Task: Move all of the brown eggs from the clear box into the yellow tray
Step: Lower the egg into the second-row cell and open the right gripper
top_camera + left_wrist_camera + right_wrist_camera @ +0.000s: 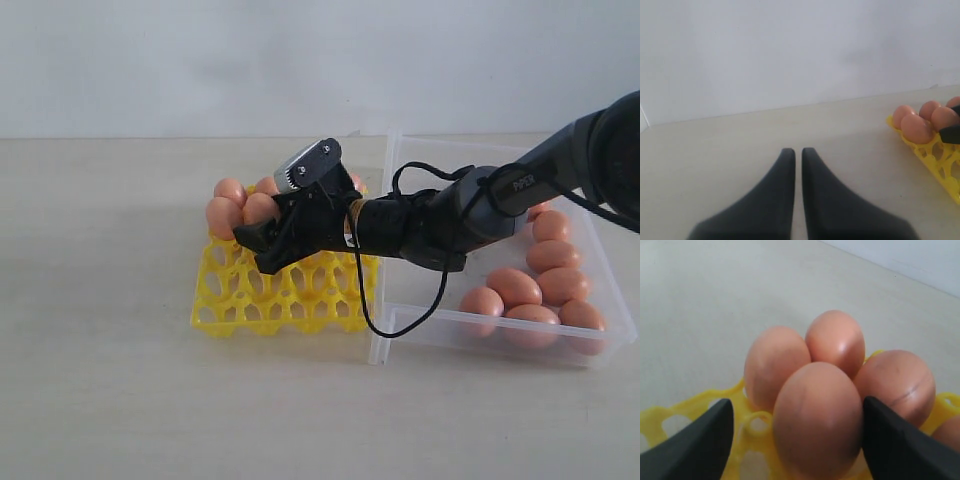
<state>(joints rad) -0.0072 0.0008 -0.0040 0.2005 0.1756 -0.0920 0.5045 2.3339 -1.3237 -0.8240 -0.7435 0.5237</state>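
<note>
On the right gripper (255,238) the jaws are spread around an egg (817,425) seated in the yellow tray (300,300) — we count about five placed; several brown eggs (515,287) lie in the clear box (420,325). The left gripper (797,165) — jaws clenched, empty.

The yellow tray (300,300) lies flat, most cups empty. Matte brown eggs (222,215) stand clustered upright in its far-left corner. Touching the tray's right side, the clear box (420,328) holds about eight more, lying loose.
</note>
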